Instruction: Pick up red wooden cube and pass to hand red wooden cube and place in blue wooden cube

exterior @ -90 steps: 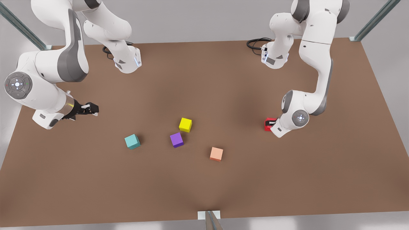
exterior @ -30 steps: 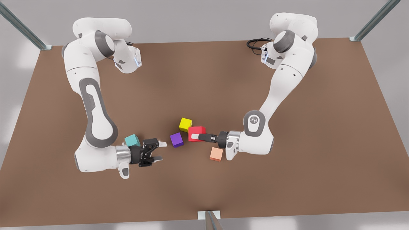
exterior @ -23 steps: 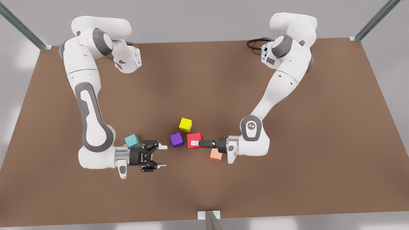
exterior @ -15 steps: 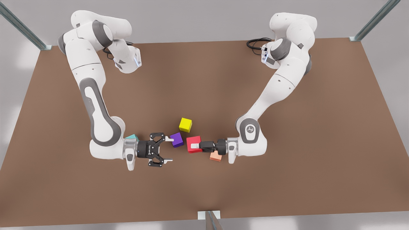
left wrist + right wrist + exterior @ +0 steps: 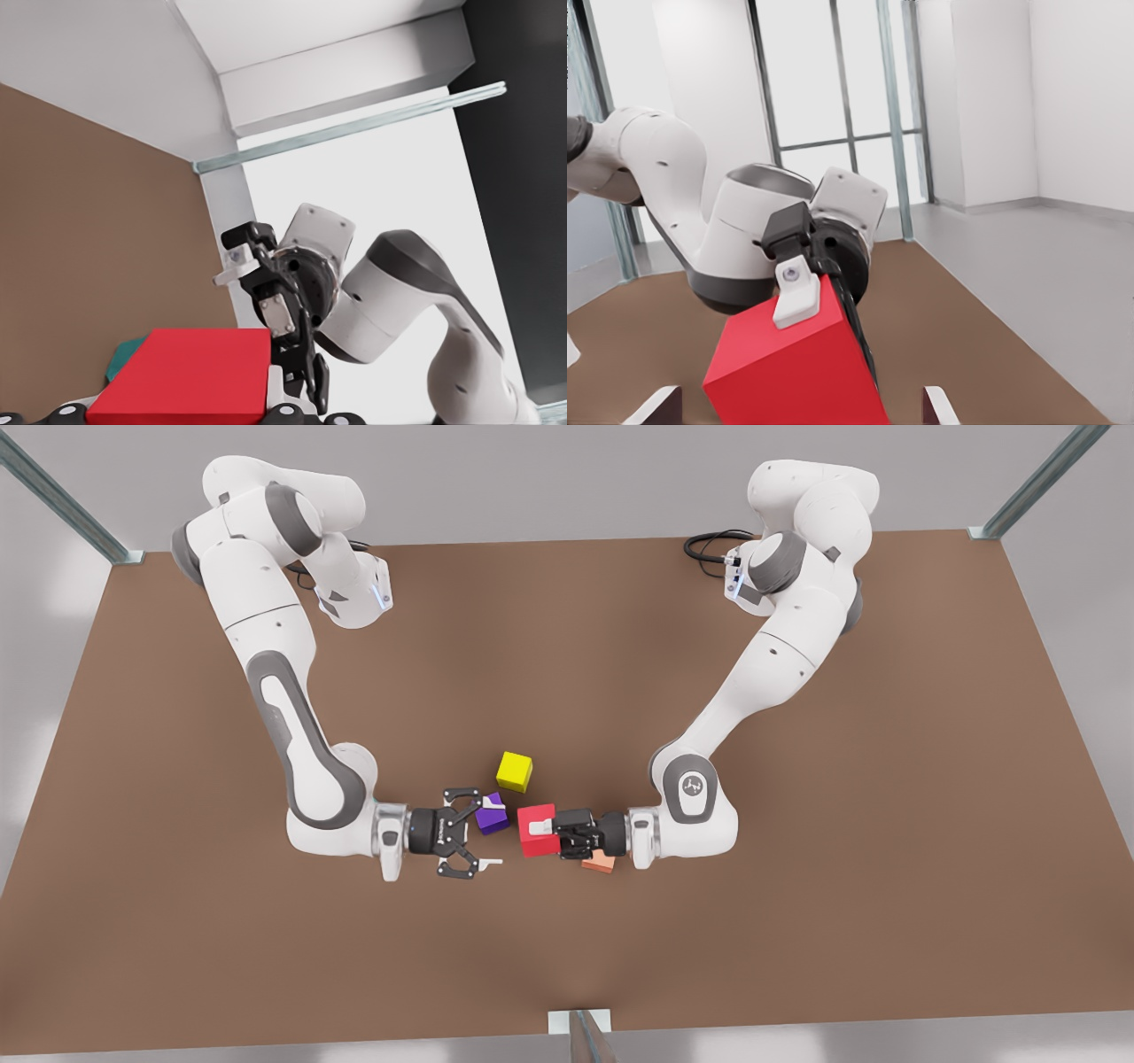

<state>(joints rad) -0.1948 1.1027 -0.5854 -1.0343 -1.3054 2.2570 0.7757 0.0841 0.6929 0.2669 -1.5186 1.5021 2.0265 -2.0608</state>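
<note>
Spanning one counter [image 5: 797,868], my two arms meet: left end effector [image 5: 539,829] clamps the red cube [image 5: 532,846], right end effector [image 5: 490,833] spread wide just beside it. Five cubes: red, yellow [image 5: 514,771], purple [image 5: 490,819], peach [image 5: 600,863], teal [image 5: 120,361].

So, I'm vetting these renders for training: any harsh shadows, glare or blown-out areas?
Front view: soft even light, only faint darker patches on the table between the arms, no glare. Left wrist view: the background behind the right end effector is blown-out white. Right wrist view: bright windows behind the left end effector, yet the red wooden cube looks evenly lit.
</note>
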